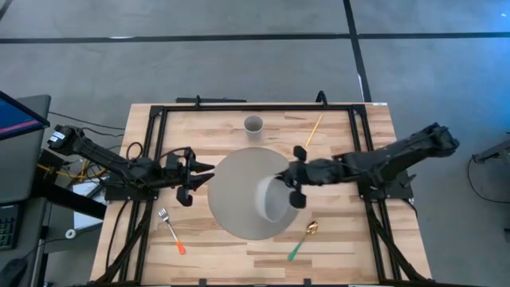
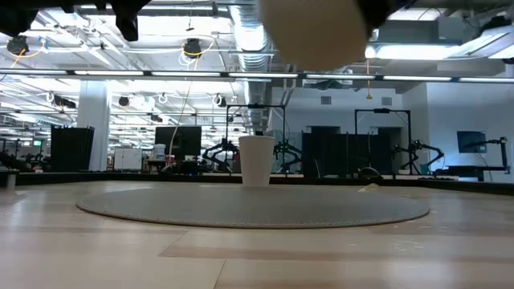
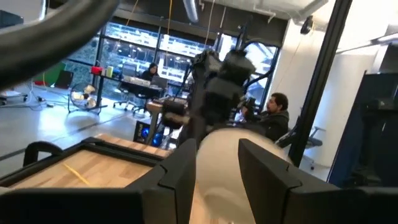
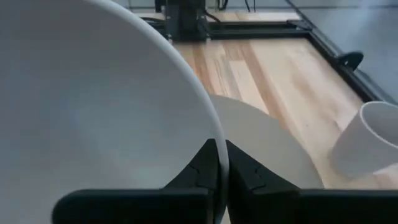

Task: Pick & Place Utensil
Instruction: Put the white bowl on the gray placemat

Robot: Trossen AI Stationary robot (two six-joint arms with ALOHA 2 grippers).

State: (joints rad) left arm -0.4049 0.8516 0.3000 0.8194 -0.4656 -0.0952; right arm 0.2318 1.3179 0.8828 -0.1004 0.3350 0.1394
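Observation:
A white bowl [image 1: 273,199] hangs tilted over the right part of the round grey mat [image 1: 239,187], held by my right gripper [image 1: 288,189], which is shut on its rim. In the low view the bowl [image 2: 313,32] is well above the mat [image 2: 249,207]. My left gripper [image 1: 201,174] hovers open at the mat's left edge, pointing toward the bowl and touching nothing. A fork with an orange handle [image 1: 171,231] lies flat near the left front. A gold spoon with a green handle [image 1: 304,239] lies flat at the right front. My right gripper pinches the bowl's rim [image 4: 208,124], with one finger inside the bowl and one outside. The fingers come in roughly level from the table's right side. The bowl is lifted clear of the mat and tilted on its side, opening toward the gripper.
A white cup [image 1: 253,123] stands upright on the wood beyond the mat's far edge. A thin yellow stick [image 1: 313,131] lies at the far right. A black frame [image 1: 151,127] runs round the table's edges. People sit at desks in the room beyond.

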